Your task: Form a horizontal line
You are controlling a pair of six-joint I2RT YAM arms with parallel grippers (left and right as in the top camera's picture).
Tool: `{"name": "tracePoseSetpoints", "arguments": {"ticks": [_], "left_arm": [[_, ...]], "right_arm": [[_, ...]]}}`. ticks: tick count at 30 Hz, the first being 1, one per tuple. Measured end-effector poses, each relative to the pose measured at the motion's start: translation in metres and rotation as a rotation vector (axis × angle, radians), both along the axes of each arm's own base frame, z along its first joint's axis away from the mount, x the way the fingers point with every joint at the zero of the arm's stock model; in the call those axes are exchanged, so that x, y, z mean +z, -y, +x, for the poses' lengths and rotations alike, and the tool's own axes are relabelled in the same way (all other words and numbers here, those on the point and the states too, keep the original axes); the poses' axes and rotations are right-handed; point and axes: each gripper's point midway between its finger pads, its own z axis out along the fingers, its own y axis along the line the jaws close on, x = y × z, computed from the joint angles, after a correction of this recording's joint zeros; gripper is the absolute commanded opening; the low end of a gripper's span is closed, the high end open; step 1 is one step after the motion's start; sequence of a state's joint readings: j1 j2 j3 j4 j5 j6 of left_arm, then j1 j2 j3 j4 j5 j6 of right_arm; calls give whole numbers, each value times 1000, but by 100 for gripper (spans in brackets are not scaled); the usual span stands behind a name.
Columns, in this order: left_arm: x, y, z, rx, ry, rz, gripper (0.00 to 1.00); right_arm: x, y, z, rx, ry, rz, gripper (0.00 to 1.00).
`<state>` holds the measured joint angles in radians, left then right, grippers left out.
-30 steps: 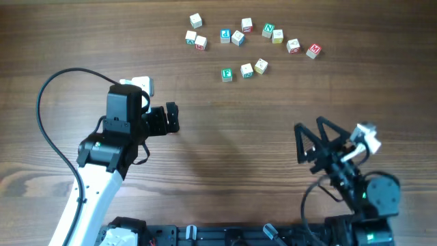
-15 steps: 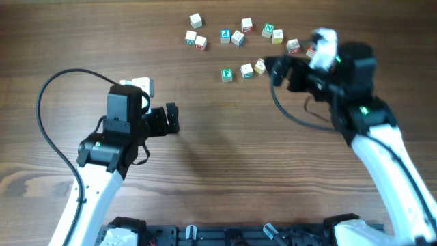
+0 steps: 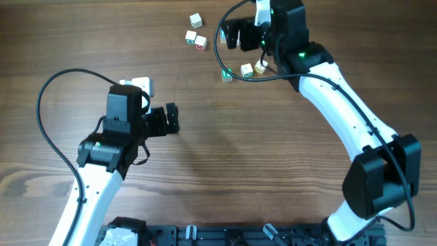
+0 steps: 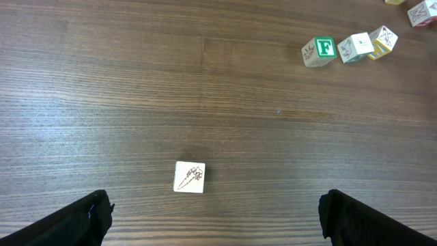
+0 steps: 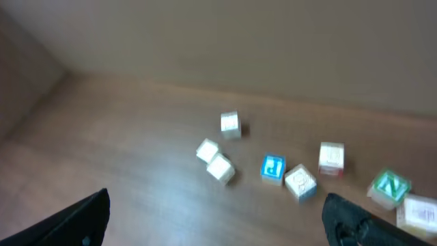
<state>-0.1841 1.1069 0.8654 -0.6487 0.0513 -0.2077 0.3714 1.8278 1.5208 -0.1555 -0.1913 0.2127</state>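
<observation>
3 cubes make the horizontal line (image 4: 354,46), set side by side and slightly slanted on the far part of the table (image 4: 205,89), right of centre. Its left cube shows a green F. My right gripper (image 5: 215,215) hangs over the scattered cubes (image 5: 273,167) just beyond the row, jaws spread wide, grasping nothing. My left gripper (image 4: 215,208) is likewise released, with a lone cream cube (image 4: 189,177) on the table well below its fingers, touched by neither.

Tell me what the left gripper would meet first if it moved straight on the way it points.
Probably the small cream wooden cube with a brown scribble, which lies alone on the table well below the left gripper's open jaws.
</observation>
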Motion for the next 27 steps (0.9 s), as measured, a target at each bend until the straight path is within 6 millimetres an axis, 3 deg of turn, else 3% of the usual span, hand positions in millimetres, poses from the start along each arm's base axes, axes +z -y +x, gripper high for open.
{"name": "tracePoseSetpoints", "arguments": {"ticks": [3,5,8,10,15,18,21,27], "left_arm": [[0,0,0,0,0,0,100],[0,0,0,0,0,0,100],[0,0,0,0,0,0,100],[0,0,0,0,0,0,100],[0,0,0,0,0,0,100],[0,0,0,0,0,0,100],[0,0,0,0,0,0,100],[0,0,0,0,0,0,100]], "right_arm": [[-19,12,14,-116,-44,2,99],[-54,25,28,-253,-132,29,100],[-125,41,40,-405,-257,23,99],[-146,53,41,-488,-286,2,99],[-151,74,45,-605,-287,12,87],[-168,84,40,-656,-358,32,84],[-185,87,29,-684,-436,38,83],[-198,89,13,-734,-534,60,79]]}}
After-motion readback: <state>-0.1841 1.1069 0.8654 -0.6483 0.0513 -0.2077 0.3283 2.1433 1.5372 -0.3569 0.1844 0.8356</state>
